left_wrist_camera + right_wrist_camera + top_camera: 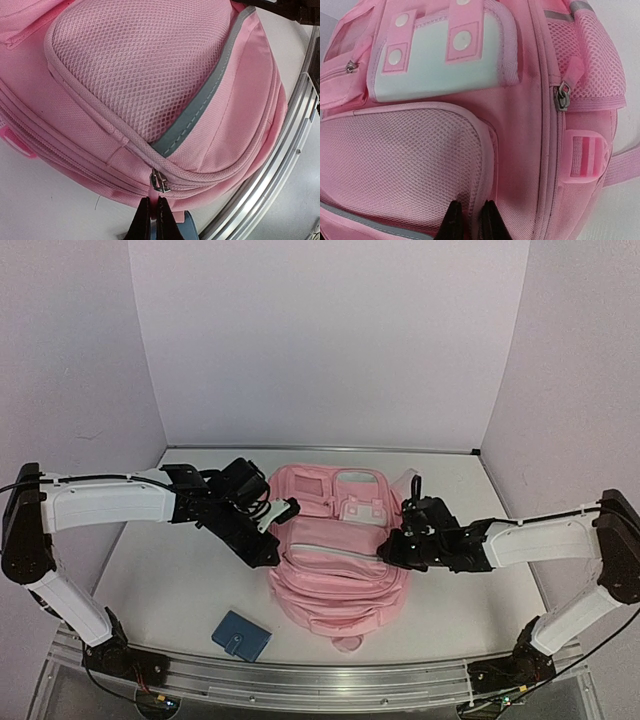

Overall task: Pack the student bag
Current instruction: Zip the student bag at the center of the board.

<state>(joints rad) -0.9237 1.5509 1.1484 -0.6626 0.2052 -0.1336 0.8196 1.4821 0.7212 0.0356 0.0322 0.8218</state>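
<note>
Nearest the bases, a blue wallet (240,637) lies on the table (160,580), just off the bag's near-left corner. Beyond it the student bag (335,550) lies flat, front up, between my 2 arms, its long axis running from the near edge toward the back wall. My left gripper (154,204) is clamped tight on the zip pull (158,184) at the left flank, so I judge it the nearer arm for opening. The zip line follows the bag's curved edge. My right gripper (471,205) sits on the opposite flank, fingers nearly together against the mesh pocket (395,160). I cannot tell whether they pinch fabric.
</note>
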